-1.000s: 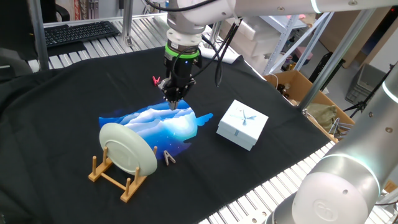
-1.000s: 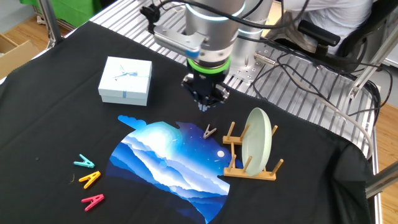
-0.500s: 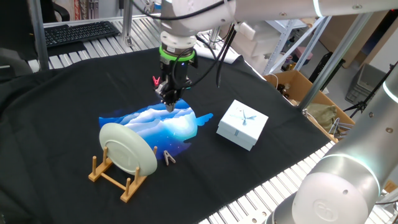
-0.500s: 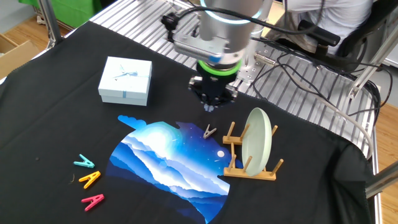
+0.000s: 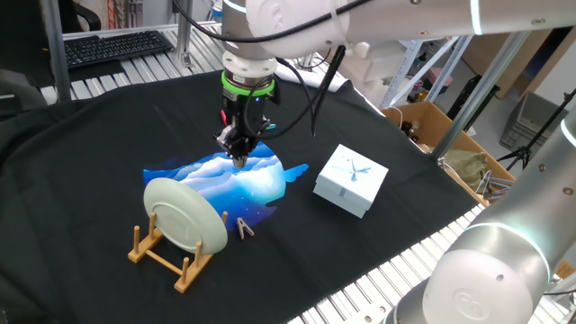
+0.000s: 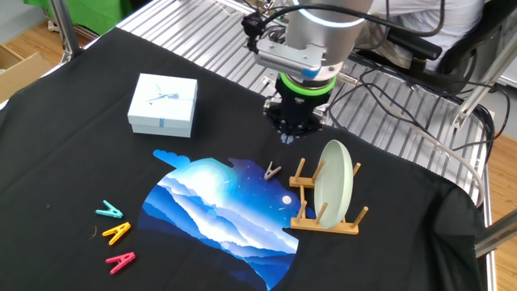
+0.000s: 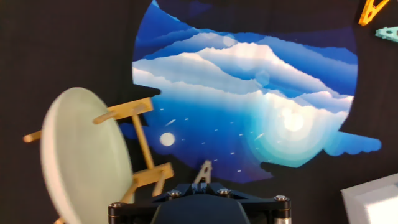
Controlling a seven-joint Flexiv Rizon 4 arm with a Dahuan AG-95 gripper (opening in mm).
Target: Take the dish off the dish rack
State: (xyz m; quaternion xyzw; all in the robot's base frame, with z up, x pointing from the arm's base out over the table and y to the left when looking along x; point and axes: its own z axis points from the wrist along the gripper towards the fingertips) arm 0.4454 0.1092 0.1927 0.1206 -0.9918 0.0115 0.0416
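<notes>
The pale mint-white dish [image 5: 184, 216] stands on edge in the light-brown wooden dish rack [image 5: 162, 256], at the near left of the black cloth. In the other fixed view the dish [image 6: 334, 182] leans between the pegs of the rack [image 6: 323, 222]. My gripper [image 5: 238, 162] hangs shut and empty above the far edge of the blue mat, up and to the right of the dish, apart from it. In the other fixed view the gripper [image 6: 289, 139] is just behind the rack. The hand view shows the dish [image 7: 81, 155] and the rack [image 7: 146, 146] at lower left.
A blue mountain-print mat [image 5: 234, 180] lies beside the rack. A small wooden clothespin [image 5: 245, 227] lies between the mat and the rack. A square white gift box [image 5: 351, 180] sits to the right. Several coloured clothespins [image 6: 117, 234] lie beyond the mat.
My gripper has moved sideways over the mat's edge toward the rack side, still shut. The dish and the rack have not moved.
</notes>
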